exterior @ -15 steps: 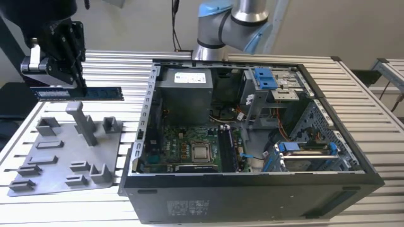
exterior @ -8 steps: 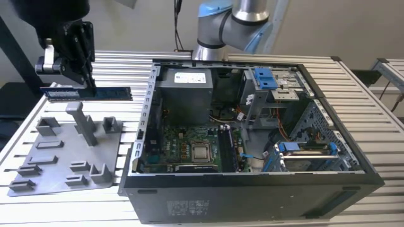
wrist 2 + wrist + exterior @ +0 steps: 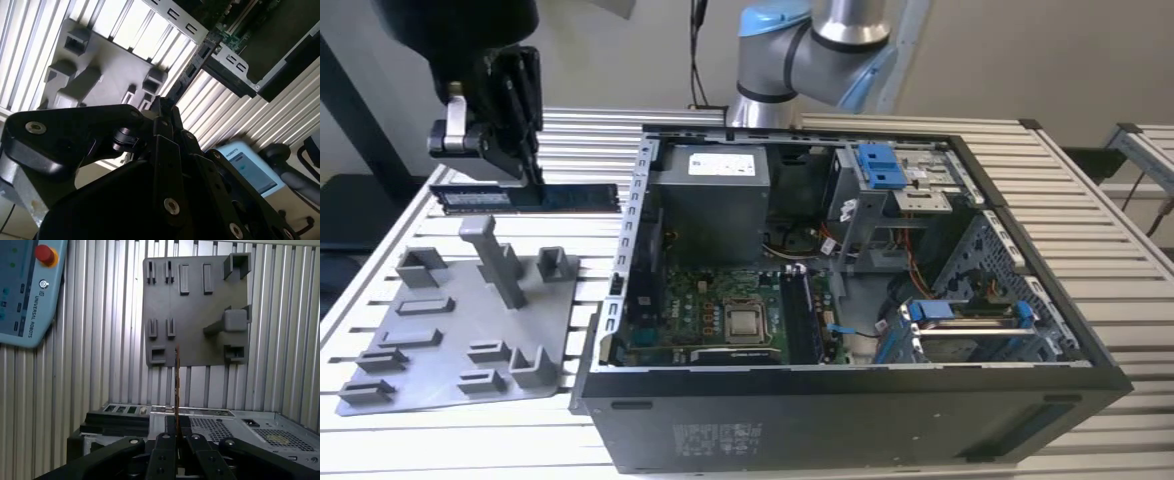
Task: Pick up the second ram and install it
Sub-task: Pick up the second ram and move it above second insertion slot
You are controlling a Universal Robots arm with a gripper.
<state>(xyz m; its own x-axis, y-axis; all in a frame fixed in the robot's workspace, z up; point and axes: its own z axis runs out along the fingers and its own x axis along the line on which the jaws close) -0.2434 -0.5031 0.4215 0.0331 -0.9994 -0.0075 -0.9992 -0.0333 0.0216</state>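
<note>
pick-up done: jaws clamped on the second ram (image 3: 574, 196), lifted above the grey holder (image 3: 454, 320), installation in the computer case (image 3: 827, 420) outstanding.

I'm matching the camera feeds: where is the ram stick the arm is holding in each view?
Exterior view: the second ram hangs level in the pincer, at the exterior view's left of the case.
First wrist view: edge-on thin strip jutting from the pincer.
Second wrist view: dark bar pointing toward the case.
Shared landmark: the grey tray.
</note>
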